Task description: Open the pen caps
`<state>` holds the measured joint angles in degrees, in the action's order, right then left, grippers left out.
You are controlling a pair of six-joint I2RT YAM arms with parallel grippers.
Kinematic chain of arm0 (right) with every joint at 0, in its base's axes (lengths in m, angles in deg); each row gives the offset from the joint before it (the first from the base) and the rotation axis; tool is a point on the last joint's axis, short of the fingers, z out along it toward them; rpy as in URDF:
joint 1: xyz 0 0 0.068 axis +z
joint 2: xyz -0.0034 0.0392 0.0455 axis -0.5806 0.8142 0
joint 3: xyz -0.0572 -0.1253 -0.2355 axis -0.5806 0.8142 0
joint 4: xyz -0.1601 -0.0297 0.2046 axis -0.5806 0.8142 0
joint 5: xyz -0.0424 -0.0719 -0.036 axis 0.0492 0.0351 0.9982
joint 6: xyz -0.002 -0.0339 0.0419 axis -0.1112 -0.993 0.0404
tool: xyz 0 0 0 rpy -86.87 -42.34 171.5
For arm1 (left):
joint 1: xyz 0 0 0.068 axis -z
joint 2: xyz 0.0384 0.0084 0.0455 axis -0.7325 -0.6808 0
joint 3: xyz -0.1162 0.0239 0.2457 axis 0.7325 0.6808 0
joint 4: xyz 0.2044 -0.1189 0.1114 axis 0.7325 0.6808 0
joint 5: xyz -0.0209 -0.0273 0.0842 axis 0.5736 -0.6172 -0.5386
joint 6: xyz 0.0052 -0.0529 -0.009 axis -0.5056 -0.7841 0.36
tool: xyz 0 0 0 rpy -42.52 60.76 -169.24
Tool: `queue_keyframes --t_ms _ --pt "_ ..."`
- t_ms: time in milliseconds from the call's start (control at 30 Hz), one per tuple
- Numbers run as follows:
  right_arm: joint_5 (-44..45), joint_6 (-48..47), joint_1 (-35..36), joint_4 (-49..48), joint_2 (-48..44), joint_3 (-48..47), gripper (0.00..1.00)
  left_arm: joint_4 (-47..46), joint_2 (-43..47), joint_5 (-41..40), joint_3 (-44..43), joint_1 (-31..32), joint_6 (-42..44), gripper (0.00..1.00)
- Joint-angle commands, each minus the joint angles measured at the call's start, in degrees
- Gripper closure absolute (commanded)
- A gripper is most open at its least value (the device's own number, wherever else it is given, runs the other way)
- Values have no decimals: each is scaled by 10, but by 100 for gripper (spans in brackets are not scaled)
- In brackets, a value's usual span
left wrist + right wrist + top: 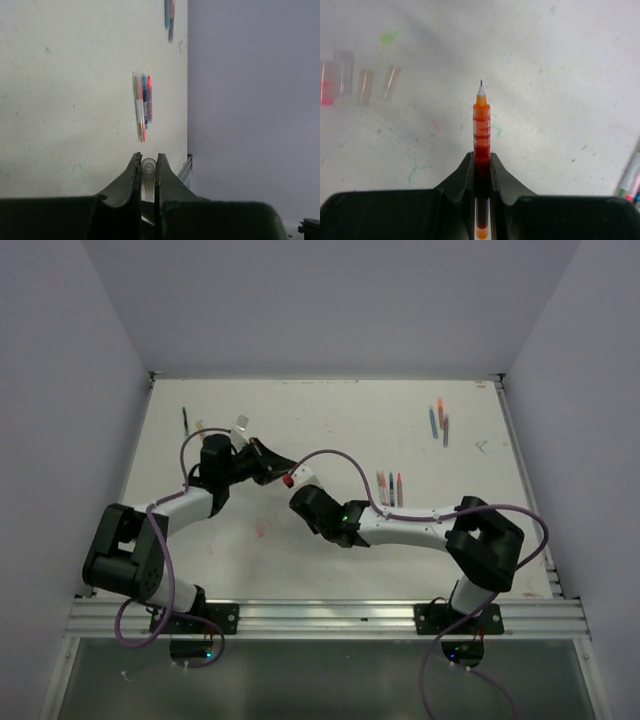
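In the right wrist view my right gripper is shut on a red-orange pen, whose bare needle tip points away above the table. My left gripper is shut on a clear, stub-like pen cap, pinched between its fingertips. Seen from the top, the left gripper and the right gripper nearly meet at mid-table, and the red plug of the right gripper's camera cable shows between them. Several loose clear caps lie on the table to the far left in the right wrist view.
A group of coloured pens lies right of centre, also in the left wrist view as pens. More pens lie at the back right. A dark pen and a yellow pen lie at the back left. Walls surround the table.
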<state>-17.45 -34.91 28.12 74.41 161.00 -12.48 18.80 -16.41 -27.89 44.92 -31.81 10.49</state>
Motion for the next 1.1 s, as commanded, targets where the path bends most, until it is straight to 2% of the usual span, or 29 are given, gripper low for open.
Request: queue_keyframes --t_ms 0,100,167,233,267,300,400,467,667,733,933,1067 --pt "-125 -1 -61 -40 -59 42 100 -39 9 17 -39 -30 -13 100" --pt "-304 29 -134 -94 -81 73 100 -14 43 -3 -36 -41 32 100" --pt "-323 37 -163 -94 -80 64 100 16 58 -35 -37 -43 56 100" --pt "-338 39 -189 -61 -60 27 100 59 52 -48 -60 -40 116 100" --pt "-342 41 -216 -52 -52 13 100 132 42 -65 -106 -33 142 100" --pt "-346 42 -228 -39 -39 -1 100 164 29 -68 -127 -29 166 100" --pt "-327 32 -271 -4 23 -73 100 189 -7 -86 -155 -17 206 100" --pt "-316 23 -294 12 83 -135 100 223 -34 -134 -184 -4 230 100" --pt "-279 -1 -321 76 217 -274 100 319 -144 -206 -276 23 283 99" --pt "-266 -10 -324 83 237 -307 100 328 -171 -234 -296 28 289 99" --pt "-238 -25 -327 121 292 -370 100 350 -234 -276 -346 46 300 97" --pt "-233 -27 -327 121 286 -359 100 356 -260 -272 -361 48 297 93"
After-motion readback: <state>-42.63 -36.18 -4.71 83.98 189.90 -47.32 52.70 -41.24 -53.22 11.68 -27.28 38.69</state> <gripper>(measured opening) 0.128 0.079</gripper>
